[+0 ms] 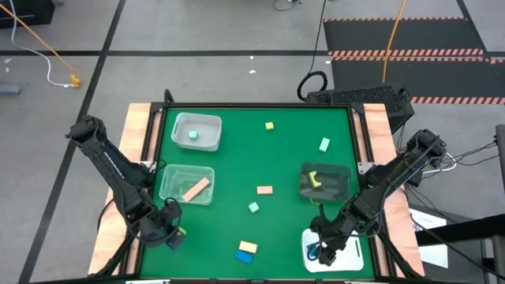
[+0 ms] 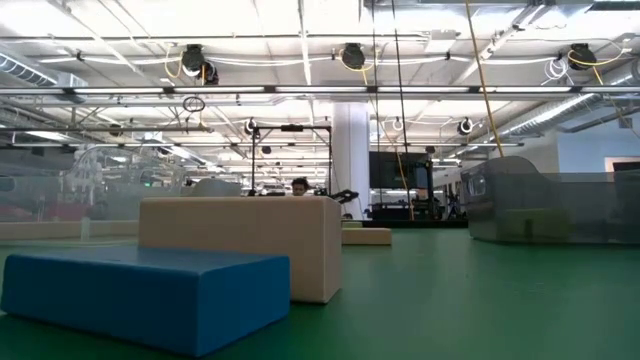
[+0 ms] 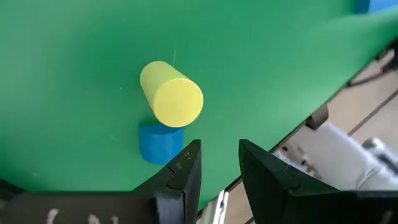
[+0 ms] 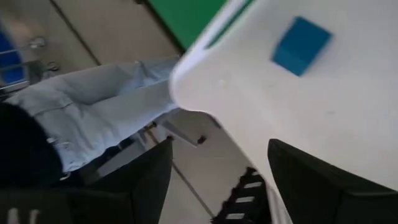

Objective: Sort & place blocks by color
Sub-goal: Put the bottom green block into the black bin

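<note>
Right gripper [image 1: 325, 251] poised over the flat white tray [image 1: 347, 254] at the near right corner of the green surface [image 1: 260, 162], fingers [image 4: 146, 180] spread wide apart and gripping nothing. Small blue cube [image 4: 301, 45] lying on that tray, just beyond the fingers and apart from them. Pale denim trouser leg of a person [image 4: 93, 121] visible past the tray's edge.

Left gripper [image 1: 170, 233] low at the near left corner, across the surface from the white tray, fingers [image 3: 183, 177] nearly together with a narrow gap and nothing between them. Yellow cylinder [image 3: 172, 93] and a small blue block [image 3: 159, 142] just ahead of those fingers, touching each other, possibly the cylinder leaning on the blue one.

Farther toward the left gripper from the tray, along the near edge: a blue bar [image 1: 245, 256] beside a tan block [image 1: 248, 246]. Dark clear bin [image 1: 325, 181] with a yellow piece [image 1: 315, 179] just behind the tray.
</note>
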Robot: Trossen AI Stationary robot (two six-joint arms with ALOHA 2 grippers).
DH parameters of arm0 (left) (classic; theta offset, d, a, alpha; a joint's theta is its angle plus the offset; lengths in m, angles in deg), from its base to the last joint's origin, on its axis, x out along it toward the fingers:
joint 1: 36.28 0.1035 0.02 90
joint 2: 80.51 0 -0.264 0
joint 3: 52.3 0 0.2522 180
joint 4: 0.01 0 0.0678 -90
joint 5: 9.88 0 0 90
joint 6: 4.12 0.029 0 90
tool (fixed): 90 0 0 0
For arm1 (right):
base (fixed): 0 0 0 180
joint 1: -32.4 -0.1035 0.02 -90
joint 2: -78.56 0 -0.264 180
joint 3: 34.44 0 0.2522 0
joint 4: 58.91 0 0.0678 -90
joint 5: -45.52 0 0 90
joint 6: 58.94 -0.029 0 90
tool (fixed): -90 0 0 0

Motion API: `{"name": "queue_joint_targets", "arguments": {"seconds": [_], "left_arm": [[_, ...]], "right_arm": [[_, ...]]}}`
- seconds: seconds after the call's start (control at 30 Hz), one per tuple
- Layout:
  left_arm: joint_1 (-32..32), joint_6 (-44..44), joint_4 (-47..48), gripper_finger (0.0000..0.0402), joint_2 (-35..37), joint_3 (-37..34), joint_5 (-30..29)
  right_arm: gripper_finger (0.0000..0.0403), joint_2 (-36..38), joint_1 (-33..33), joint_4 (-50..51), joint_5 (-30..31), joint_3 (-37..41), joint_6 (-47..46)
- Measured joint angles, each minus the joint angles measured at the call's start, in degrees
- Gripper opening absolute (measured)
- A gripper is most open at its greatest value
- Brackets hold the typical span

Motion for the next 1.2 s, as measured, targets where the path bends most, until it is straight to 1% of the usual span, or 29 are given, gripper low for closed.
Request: {"name": "queue_joint_targets", "arguments": {"seconds": [0.27,0.53,0.7,0.83,0.93,1.03,1.1,1.2], "left_arm": [[0.0,-7.1,0.1,0.0108,0.0,0.0,0.0],[-0.1,-11.7,0.0,0.0108,0.0,0.0,0.0],[-0.8,-14.8,6.8,0.0109,0.0,0.0,0.0],[-0.9,-14.8,7.7,0.0109,0.0,0.0,-0.1],[-1.1,-14.1,7.5,0.0109,0.0,0.0,-1.7],[-1.2,-11.8,6.8,0.0109,0.0,0.0,-4.4],[-1.3,-11.8,6.3,0.011,0.0,0.0,-6.1],[-1.3,-12.4,5.9,0.0135,0.0,0.0,-8.5]], "right_arm": [[0.0254,0.0,0.0,-8.6,0.0,0.0,0.1],[0.0254,0.0,0.0,-14.4,0.0,0.0,0.2],[0.0254,0.0,0.0,-15.4,0.0,0.0,0.2],[0.0254,0.0,0.0,-15.3,0.0,0.0,0.2],[0.0254,0.0,0.0,-15.3,0.0,0.0,0.2],[0.0254,0.0,0.0,-15.3,0.0,0.0,0.2],[0.0254,0.0,0.0,-15.3,0.0,0.0,0.2],[0.0254,0.0,0.0,-15.3,0.0,0.0,0.2]]}}
